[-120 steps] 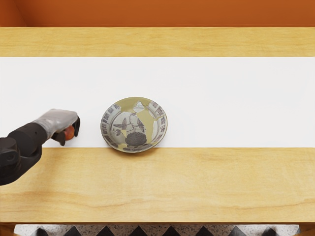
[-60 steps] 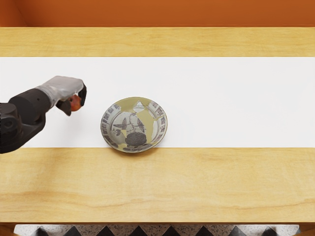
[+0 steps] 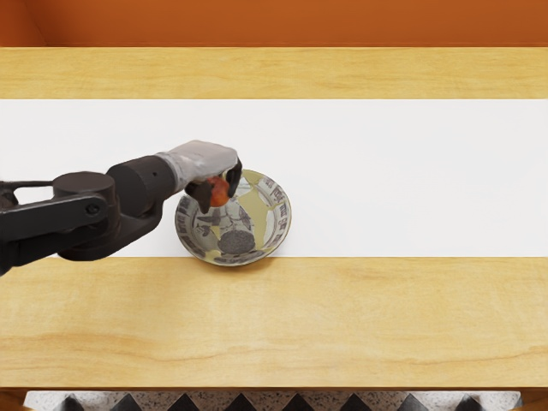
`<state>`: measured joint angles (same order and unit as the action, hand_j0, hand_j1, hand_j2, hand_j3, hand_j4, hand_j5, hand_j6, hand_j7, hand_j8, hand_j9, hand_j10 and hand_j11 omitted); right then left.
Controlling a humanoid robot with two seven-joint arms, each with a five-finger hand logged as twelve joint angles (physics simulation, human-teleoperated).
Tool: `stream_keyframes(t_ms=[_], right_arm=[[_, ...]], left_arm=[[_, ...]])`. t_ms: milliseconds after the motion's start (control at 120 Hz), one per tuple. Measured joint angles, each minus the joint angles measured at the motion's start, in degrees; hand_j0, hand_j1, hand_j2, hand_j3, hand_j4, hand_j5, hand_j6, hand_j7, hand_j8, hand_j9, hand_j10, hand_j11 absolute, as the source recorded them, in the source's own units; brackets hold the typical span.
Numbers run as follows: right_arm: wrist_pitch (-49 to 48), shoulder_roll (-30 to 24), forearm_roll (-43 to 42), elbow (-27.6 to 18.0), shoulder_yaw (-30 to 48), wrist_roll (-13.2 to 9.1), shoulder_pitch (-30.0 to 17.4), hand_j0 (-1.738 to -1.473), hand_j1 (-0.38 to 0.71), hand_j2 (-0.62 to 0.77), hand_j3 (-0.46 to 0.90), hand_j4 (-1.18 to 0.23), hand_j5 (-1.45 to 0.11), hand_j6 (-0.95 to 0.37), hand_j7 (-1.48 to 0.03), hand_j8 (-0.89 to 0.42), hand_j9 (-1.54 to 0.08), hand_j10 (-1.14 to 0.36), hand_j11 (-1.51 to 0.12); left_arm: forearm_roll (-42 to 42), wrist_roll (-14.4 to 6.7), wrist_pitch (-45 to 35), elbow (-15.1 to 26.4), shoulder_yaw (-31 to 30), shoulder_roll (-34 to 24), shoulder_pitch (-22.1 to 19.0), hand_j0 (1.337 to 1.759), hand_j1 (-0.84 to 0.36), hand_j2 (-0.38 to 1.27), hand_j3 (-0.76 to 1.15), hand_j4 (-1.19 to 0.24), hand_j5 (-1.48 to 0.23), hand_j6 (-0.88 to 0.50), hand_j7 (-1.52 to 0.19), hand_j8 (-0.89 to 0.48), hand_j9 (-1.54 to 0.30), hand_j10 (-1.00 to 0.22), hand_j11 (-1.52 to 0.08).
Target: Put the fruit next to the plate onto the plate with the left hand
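My left hand (image 3: 206, 165) is closed around the fruit (image 3: 219, 193), a small orange-red piece that shows only in part beneath my pale knuckles. My dark fingers (image 3: 199, 194) curl down on either side of it and pinch it between them. The hand hangs over the upper left part of the plate (image 3: 280, 216), so the fruit sits inside the rim's outline as seen from above. I cannot tell from this angle whether the fruit touches the plate's surface or is held just clear of it.

The plate is round and shallow, with a greenish-yellow centre painted with dark figures and a patterned band around its edge. It lies on a broad white strip (image 3: 394, 171) that runs the full width of the wooden counter (image 3: 308, 321), close to the strip's near edge. Bare light wood shows in front of the strip and behind it, and an orange wall (image 3: 282, 21) rises beyond the far edge.

My left arm (image 3: 90, 214) comes in from the left side, dark and jointed, and reaches across the strip toward the plate, its wrist just beside the plate's left rim. Part of that rim is hidden under my hand.
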<state>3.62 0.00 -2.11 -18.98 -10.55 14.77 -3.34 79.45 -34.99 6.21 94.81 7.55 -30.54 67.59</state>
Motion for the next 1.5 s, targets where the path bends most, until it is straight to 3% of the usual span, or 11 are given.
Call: stream_keyframes(t_ms=[117, 375, 492, 675, 742, 875, 1008, 1117, 1233, 1325, 1500], right_arm=[[0.0, 0.0, 0.0, 0.0, 0.0, 0.0, 0.0, -1.658, -0.33, 0.0, 0.0, -0.02, -0.02, -0.02, -0.02, -0.02, -0.02, -0.02, -0.02], [0.0, 0.0, 0.0, 0.0, 0.0, 0.0, 0.0, -1.658, -0.33, 0.0, 0.0, -0.02, -0.02, -0.02, -0.02, -0.02, -0.02, -0.02, -0.02], [0.0, 0.0, 0.0, 0.0, 0.0, 0.0, 0.0, -1.658, -0.33, 0.0, 0.0, -0.02, -0.02, -0.02, -0.02, -0.02, -0.02, -0.02, -0.02], [0.0, 0.0, 0.0, 0.0, 0.0, 0.0, 0.0, -1.658, -0.33, 0.0, 0.0, -0.02, -0.02, -0.02, -0.02, -0.02, -0.02, -0.02, -0.02], [0.0, 0.0, 0.0, 0.0, 0.0, 0.0, 0.0, -1.658, -0.33, 0.0, 0.0, -0.02, -0.02, -0.02, -0.02, -0.02, -0.02, -0.02, -0.02], [0.0, 0.0, 0.0, 0.0, 0.0, 0.0, 0.0, -1.658, -0.33, 0.0, 0.0, -0.02, -0.02, -0.02, -0.02, -0.02, -0.02, -0.02, -0.02], [0.0, 0.0, 0.0, 0.0, 0.0, 0.0, 0.0, -1.658, -0.33, 0.0, 0.0, -0.02, -0.02, -0.02, -0.02, -0.02, -0.02, -0.02, -0.02], [0.0, 0.0, 0.0, 0.0, 0.0, 0.0, 0.0, -1.658, -0.33, 0.0, 0.0, -0.02, -0.02, -0.02, -0.02, -0.02, -0.02, -0.02, -0.02], [0.0, 0.0, 0.0, 0.0, 0.0, 0.0, 0.0, -1.658, -0.33, 0.0, 0.0, -0.02, -0.02, -0.02, -0.02, -0.02, -0.02, -0.02, -0.02], [0.0, 0.0, 0.0, 0.0, 0.0, 0.0, 0.0, -1.658, -0.33, 0.0, 0.0, -0.02, -0.02, -0.02, -0.02, -0.02, -0.02, -0.02, -0.02], [0.0, 0.0, 0.0, 0.0, 0.0, 0.0, 0.0, -1.658, -0.33, 0.0, 0.0, -0.02, -0.02, -0.02, -0.02, -0.02, -0.02, -0.02, -0.02]], left_arm=[[0.3, 0.0, -0.1, -0.7, 0.0, 1.9, -0.6, 1.654, -0.39, 0.57, 0.0, -0.75, -1.14, -0.37, -1.1, -0.38, -1.06, -0.76, -1.06], [1.2, 0.0, -0.3, -2.7, -1.7, 3.9, -1.7, 1.654, -0.48, 0.74, 0.0, -0.75, -1.13, -0.35, -1.07, -0.35, -1.06, -0.77, -1.06], [1.4, 0.0, -0.4, -3.1, -2.3, 3.9, -2.3, 1.654, -0.43, 0.68, 0.0, -0.74, -1.1, -0.4, -1.05, -0.4, -1.04, -0.77, -1.04], [-0.1, 0.0, -1.0, -4.6, -2.0, 4.2, -1.0, 1.656, 0.01, 0.29, 0.0, -0.32, -0.48, -0.18, -0.46, -0.18, -0.45, -0.33, -0.45], [-6.2, 0.0, -0.5, -4.8, -1.8, 3.2, 2.2, 1.657, 0.1, 0.21, 0.0, -0.23, -0.34, -0.13, -0.33, -0.13, -0.33, -0.24, -0.33], [-19.2, 0.0, 3.2, -4.8, 4.2, 1.5, 2.0, 1.657, 0.22, 0.11, 0.0, -0.12, -0.18, -0.07, -0.17, -0.07, -0.17, -0.13, -0.17], [-33.9, 0.0, 12.0, -4.6, 13.5, -9.3, 1.3, 1.658, 0.28, 0.06, 0.0, -0.07, -0.09, -0.04, -0.09, -0.04, -0.09, -0.07, -0.09], [-52.3, 0.0, 22.1, -4.8, 19.0, -21.2, 1.1, 1.658, 0.31, 0.03, 0.0, -0.04, -0.06, -0.02, -0.05, -0.02, -0.05, -0.04, -0.05], [-66.7, 0.0, 26.6, -6.0, 21.0, -25.7, -2.2, 1.658, 0.33, 0.02, 0.0, -0.02, -0.03, -0.02, -0.03, -0.02, -0.03, -0.02, -0.03], [-73.5, 0.0, 27.9, -7.7, 21.6, -28.2, -4.8, 1.658, 0.33, 0.01, 0.0, -0.02, -0.02, -0.01, -0.02, -0.01, -0.02, -0.02, -0.02], [-77.9, 0.0, 28.7, -9.1, 22.0, -28.2, -4.9, 1.658, 0.34, 0.01, 0.0, -0.01, -0.01, -0.01, -0.01, -0.01, -0.01, -0.01, -0.01]])
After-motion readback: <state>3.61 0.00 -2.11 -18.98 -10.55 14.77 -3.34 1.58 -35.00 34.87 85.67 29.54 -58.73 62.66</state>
